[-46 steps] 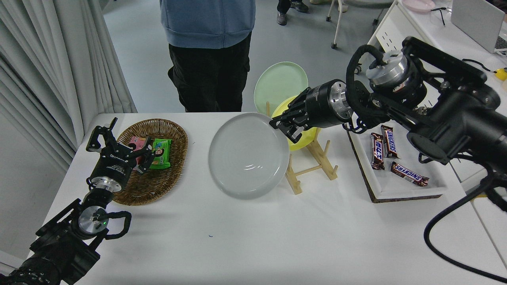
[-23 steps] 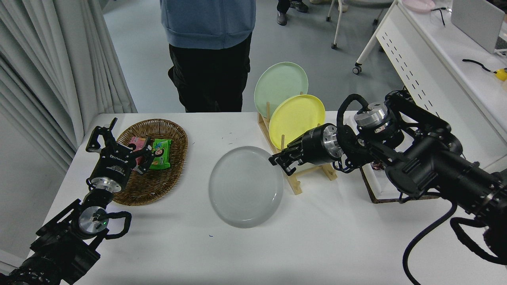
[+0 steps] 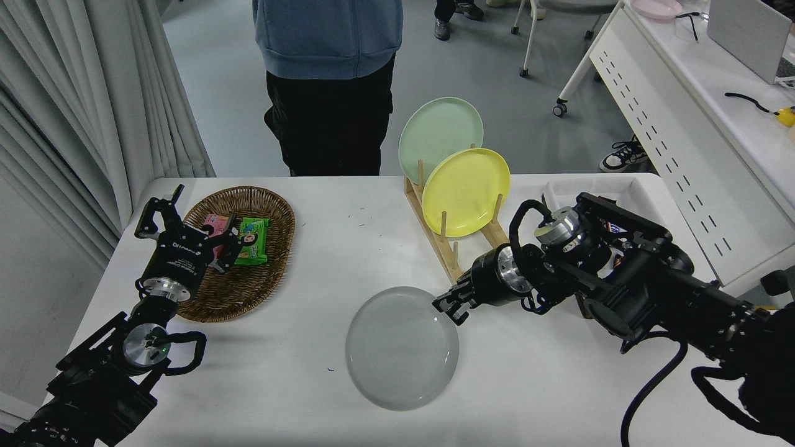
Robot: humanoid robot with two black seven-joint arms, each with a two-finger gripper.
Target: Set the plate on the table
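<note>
Right claw [image 3: 448, 305] grips the grey plate [image 3: 401, 347] by its rim (low over the table [image 3: 559, 385])

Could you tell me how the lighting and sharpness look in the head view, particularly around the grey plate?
Head view: soft, even light; the grey plate shows only faint sheen, no hard glare, and its rim is sharp. The right hand at its far-right rim is crisp, without motion blur. Only faint shadows fall on the table. Straight table edges bow slightly, suggesting mild wide-angle distortion.
</note>
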